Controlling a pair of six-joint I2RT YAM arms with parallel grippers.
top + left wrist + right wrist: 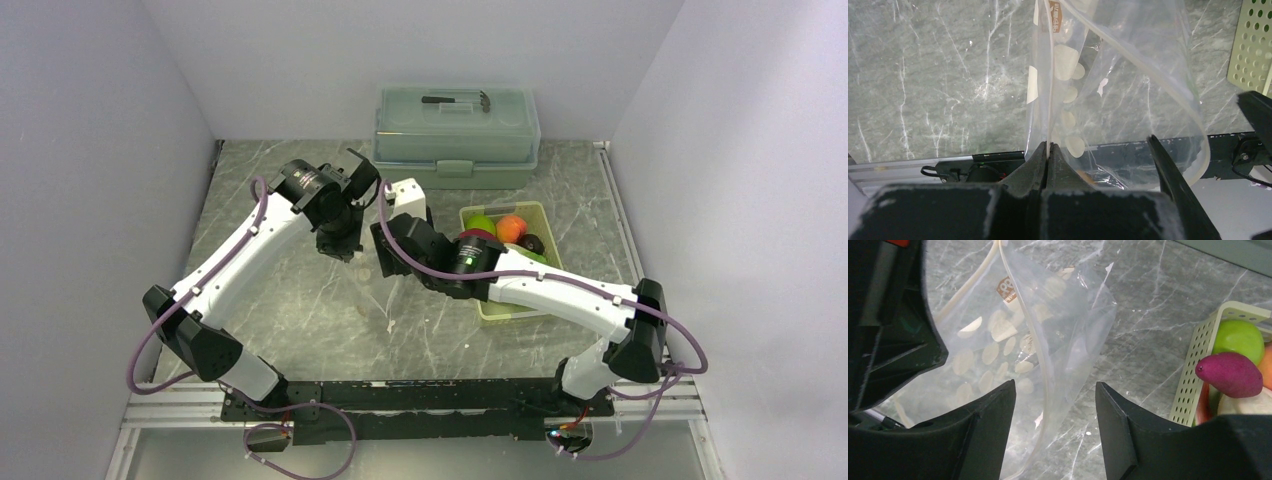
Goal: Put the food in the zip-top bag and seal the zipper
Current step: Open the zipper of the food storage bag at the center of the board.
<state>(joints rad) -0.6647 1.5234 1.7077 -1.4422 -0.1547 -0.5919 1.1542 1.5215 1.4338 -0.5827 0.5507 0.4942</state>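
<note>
The left claw (1048, 150) is pinching shut on an edge of the clear polka-dot plastic bag (1128, 100). The right claw (1054, 387) is gaping wide and empty over the bag's zipper strip (1040, 360); the magenta-purple oblong root (1232, 374) is lying to its right.

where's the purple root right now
In the right wrist view the purple root lies in the tray at the right edge, beside the green fruit and apart from the bag.
</note>
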